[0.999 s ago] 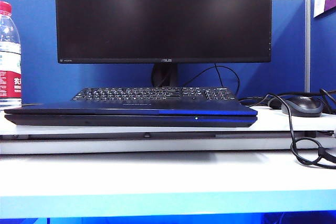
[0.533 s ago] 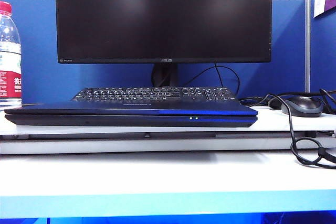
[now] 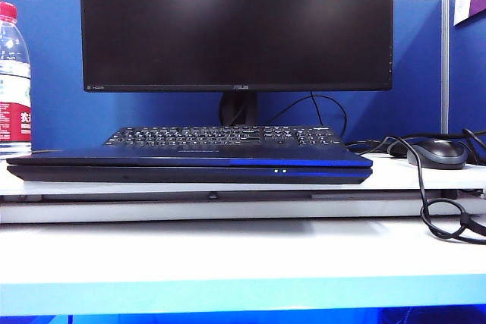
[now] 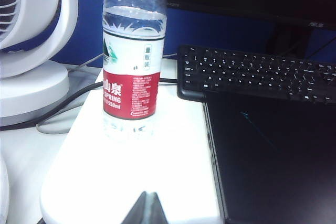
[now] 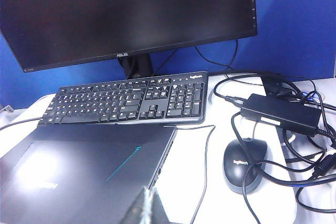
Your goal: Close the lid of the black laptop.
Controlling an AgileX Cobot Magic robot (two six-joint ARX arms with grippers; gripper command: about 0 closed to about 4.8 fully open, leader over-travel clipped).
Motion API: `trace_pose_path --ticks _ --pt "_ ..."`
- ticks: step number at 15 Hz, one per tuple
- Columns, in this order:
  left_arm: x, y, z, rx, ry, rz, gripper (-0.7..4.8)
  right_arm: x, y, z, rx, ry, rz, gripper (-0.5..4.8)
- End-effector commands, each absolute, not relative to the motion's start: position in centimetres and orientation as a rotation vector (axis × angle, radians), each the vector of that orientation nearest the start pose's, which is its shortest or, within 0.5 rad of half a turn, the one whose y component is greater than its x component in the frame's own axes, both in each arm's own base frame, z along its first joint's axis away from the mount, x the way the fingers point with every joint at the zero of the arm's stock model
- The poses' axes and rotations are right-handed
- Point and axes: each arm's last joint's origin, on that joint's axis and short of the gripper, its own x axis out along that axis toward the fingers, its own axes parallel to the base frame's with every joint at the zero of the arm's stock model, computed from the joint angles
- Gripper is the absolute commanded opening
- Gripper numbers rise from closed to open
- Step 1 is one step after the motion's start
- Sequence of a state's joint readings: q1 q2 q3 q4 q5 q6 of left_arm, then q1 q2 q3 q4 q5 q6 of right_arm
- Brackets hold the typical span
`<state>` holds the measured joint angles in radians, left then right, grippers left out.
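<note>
The black laptop [image 3: 190, 168] lies flat on a white raised board [image 3: 425, 180], with its lid [image 3: 190, 158] folded down on the base and two small white lights on the front edge. The lid's plain dark back fills part of both wrist views [image 4: 273, 156] [image 5: 84, 171]. My left gripper [image 4: 148, 199] is shut and empty, hovering over the white board just beside the laptop's left edge. My right gripper [image 5: 149, 193] is shut and empty, above the lid's right edge. Neither gripper appears in the exterior view.
Behind the laptop are a black keyboard [image 3: 224, 136] and a big ASUS monitor [image 3: 235, 24]. A water bottle [image 4: 134, 61] and a white fan [image 4: 31, 40] stand left. A mouse [image 5: 244, 163], power adapter [image 5: 280, 114] and tangled cables [image 3: 444, 221] lie right.
A second white light has come on at the laptop's front edge. The lid stays down and nothing else has moved.
</note>
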<state>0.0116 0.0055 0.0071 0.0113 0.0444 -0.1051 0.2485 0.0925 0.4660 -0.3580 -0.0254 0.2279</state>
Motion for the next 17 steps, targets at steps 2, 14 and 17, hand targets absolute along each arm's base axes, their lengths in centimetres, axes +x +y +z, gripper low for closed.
trace_pose_path --ticks 2,14,17 --pt "9.7 0.0 16.8 -0.104 -0.025 -0.036 -0.05 5.8 1.5 27.7 0.234 0.003 0.276 -0.01" --pt "9.7 0.0 16.7 -0.104 -0.017 -0.037 -0.05 9.6 0.0 16.6 0.13 0.041 0.059 -0.01" --pt "9.7 0.0 16.7 -0.104 -0.017 -0.037 -0.05 9.7 -0.1 16.2 0.132 0.036 0.011 -0.01"
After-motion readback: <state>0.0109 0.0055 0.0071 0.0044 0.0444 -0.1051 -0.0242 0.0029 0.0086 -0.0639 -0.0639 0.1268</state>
